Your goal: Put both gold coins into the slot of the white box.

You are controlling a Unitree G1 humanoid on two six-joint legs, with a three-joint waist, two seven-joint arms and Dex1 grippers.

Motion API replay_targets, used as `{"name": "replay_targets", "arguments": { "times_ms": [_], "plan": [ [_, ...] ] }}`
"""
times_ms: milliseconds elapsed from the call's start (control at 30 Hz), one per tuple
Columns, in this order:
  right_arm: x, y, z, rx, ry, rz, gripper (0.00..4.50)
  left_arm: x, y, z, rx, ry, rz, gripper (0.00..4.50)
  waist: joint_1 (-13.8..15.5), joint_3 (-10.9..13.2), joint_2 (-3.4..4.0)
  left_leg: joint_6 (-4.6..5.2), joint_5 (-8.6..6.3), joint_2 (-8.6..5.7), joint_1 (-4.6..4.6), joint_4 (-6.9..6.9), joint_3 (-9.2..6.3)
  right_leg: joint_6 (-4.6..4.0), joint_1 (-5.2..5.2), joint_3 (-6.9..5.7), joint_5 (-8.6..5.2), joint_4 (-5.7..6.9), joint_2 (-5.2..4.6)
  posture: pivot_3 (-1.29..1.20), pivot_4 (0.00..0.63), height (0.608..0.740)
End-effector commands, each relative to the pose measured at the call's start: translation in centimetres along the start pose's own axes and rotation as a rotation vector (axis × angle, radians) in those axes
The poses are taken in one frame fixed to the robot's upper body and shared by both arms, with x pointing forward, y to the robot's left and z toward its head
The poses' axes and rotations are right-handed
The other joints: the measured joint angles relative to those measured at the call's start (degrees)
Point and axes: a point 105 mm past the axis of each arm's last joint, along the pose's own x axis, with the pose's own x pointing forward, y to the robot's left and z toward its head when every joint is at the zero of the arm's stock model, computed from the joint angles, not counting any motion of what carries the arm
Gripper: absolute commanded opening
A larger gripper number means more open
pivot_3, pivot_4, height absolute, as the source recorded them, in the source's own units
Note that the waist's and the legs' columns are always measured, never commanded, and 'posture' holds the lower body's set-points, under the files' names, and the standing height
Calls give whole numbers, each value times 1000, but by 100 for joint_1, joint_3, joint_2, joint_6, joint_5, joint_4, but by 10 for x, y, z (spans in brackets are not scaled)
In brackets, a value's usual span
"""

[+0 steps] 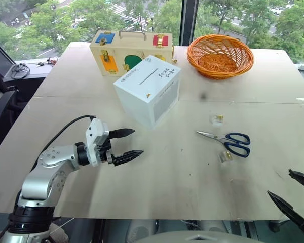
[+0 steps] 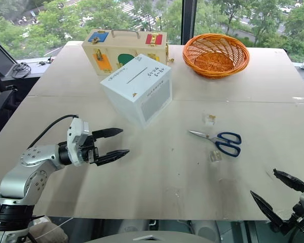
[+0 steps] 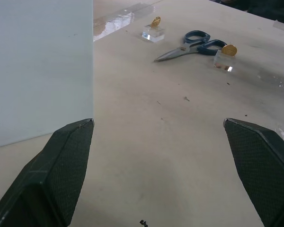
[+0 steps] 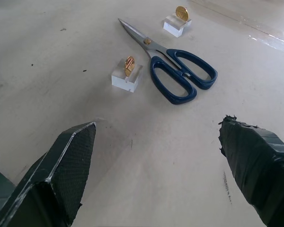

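The big table [image 1: 157,182] holds everything, and the job looks like it has not started yet. Near the far side sits the white box [image 1: 159,98], turned a little, with its slot [image 1: 148,76] on top, a thin dark line with writing beside it. Nothing is going into that slot right now.

Behind the box stands a wooden case [image 1: 114,55] with coloured patches, and next to it an orange basket [image 1: 220,54]. These are not part of the job.

The left gripper [image 1: 125,146] hangs over the table near the front of the box. Its two black fingers are spread wide and there is nothing between them. The right gripper [image 1: 294,195] is low at the near edge of the table, also spread wide and empty.

Blue-handled scissors [image 4: 173,68] lie between the two coins. Each of the gold coins stands up on a little clear block: one gold coin [image 4: 129,65] near the handles on the closer side, the other gold coin [image 4: 181,13] just past the scissors. Both are well apart from the box.

So I think both coins must be picked up and dropped in. The whole job is left to do.
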Motion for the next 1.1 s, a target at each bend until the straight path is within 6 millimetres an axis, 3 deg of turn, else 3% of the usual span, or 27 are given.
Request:
{"name": "replay_targets", "arguments": {
  "times_ms": [33, 133, 233, 433, 633, 867, 967, 1100],
  "plan": [
    [6, -8, 11, -39, -7, -25, 4500, 3, -4, 22, 45, -46, -62, 4475, -4, 0, -2, 1, 1, 0, 0, 0, 1, 0, 0, 0, 0, 0, 0, 0, 150, 740],
    [27, -17, 23, -69, 47, -19, 4500, 11, -15, 41, 38, -108, -185, 4475, -8, 2, -5, -1, -1, -1, 1, 13, 12, 3, 1, -3, 1, -1, -1, 0, 150, 740],
    [38, -19, 30, -52, 49, 30, 4500, 12, -23, 44, 44, -102, -252, 4475, -1, -3, -3, 0, 0, -6, 11, 14, 13, 5, 10, -5, 1, -1, 6, 0, 150, 740],
    [80, -32, 48, -104, 100, 158, 4500, 17, -44, 58, 94, -88, -420, 4475, -6, 2, -7, 18, 11, -9, 6, 13, 10, -8, 9, -3, 9, -1, 42, 0, 150, 740],
    [116, -38, 63, -151, 151, 231, 4500, 23, -42, 68, 112, -124, -412, 4475, -2, 5, -5, 18, 11, -14, 2, 13, 6, -8, 11, -3, 8, -3, 54, 0, 150, 740],
    [148, -22, 69, -214, 246, 283, 4500, 23, -42, 64, 105, -121, -387, 4475, -16, 6, -5, 18, 12, -11, 2, 13, 5, -7, 9, -5, 9, -1, 62, 0, 150, 740],
    [162, -19, 70, -200, 287, 316, 3664, 23, -42, 64, 106, -122, -379, 4500, -16, 6, -6, 17, 12, -10, 3, 15, 6, -7, 9, -3, 9, 1, 61, 0, 150, 740],
    [177, -22, 70, -197, 321, 317, 3664, 23, -43, 64, 106, -124, -374, 4500, 1, 6, -6, 17, 12, -11, 2, 21, 7, -8, 9, -2, 10, 8, 60, 0, 150, 740]
  ]
}}
